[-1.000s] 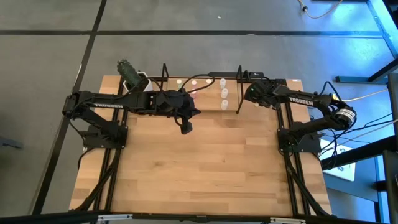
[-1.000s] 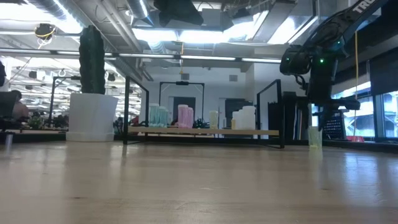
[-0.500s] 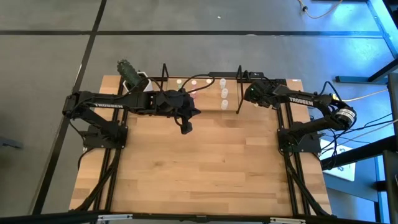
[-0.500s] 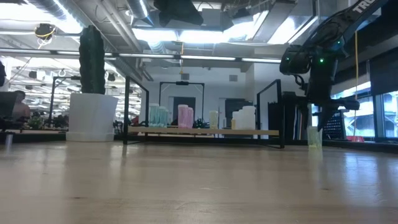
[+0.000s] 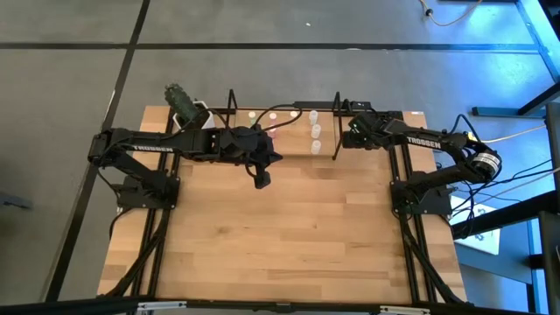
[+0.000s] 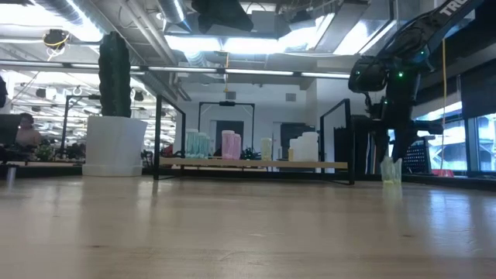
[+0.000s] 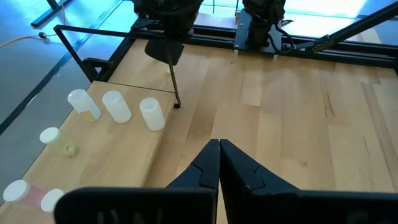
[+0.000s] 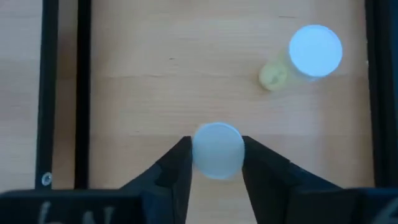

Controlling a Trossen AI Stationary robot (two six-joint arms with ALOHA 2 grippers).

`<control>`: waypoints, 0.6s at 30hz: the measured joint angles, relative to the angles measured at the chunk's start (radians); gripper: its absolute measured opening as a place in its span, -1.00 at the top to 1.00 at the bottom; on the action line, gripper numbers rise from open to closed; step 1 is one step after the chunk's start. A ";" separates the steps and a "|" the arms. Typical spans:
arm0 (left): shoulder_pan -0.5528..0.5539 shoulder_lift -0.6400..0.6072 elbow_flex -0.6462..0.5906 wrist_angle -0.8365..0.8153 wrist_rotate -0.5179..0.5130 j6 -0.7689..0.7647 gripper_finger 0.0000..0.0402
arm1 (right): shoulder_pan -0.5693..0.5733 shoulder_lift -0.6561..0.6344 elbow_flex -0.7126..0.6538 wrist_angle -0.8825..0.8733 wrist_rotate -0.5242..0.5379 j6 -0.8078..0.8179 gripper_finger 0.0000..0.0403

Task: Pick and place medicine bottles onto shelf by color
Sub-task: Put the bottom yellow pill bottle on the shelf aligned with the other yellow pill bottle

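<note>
High view: my left gripper (image 5: 262,181) hangs clenched and empty before the black wire shelf with its wooden floor (image 5: 284,140). Right of that shelf, my right gripper (image 8: 216,163) has its fingers closed against a small whitish cylindrical bottle (image 8: 217,150) standing on the light wooden table (image 5: 289,236).

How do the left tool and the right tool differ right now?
The left tool is shut and empty; the right tool has a bottle between its fingers. The left hangs in front of the shelf; the right is past the shelf's end. Both are dark.
</note>
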 joint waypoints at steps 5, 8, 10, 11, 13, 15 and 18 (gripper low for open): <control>0.000 0.000 0.000 0.000 0.000 0.000 1.00 | 0.000 0.000 0.000 -0.003 0.000 -0.038 0.29; 0.000 0.000 0.000 0.000 0.000 0.000 1.00 | 0.000 0.000 0.000 -0.008 -0.003 -0.038 0.29; 0.000 0.000 0.000 0.000 0.000 0.000 1.00 | 0.000 0.000 0.000 -0.008 -0.003 -0.037 0.31; 0.000 0.000 0.000 0.000 0.000 0.000 1.00 | 0.000 0.000 0.000 -0.008 -0.003 -0.037 0.32; 0.000 0.000 0.000 0.000 0.000 0.000 1.00 | 0.000 0.000 0.000 -0.010 -0.005 -0.040 0.35; 0.000 0.000 0.000 0.000 0.000 0.000 1.00 | 0.000 0.000 0.000 -0.021 -0.008 -0.056 0.37; 0.000 0.000 0.000 0.000 0.000 0.000 1.00 | 0.000 -0.002 0.002 -0.042 -0.020 -0.064 0.38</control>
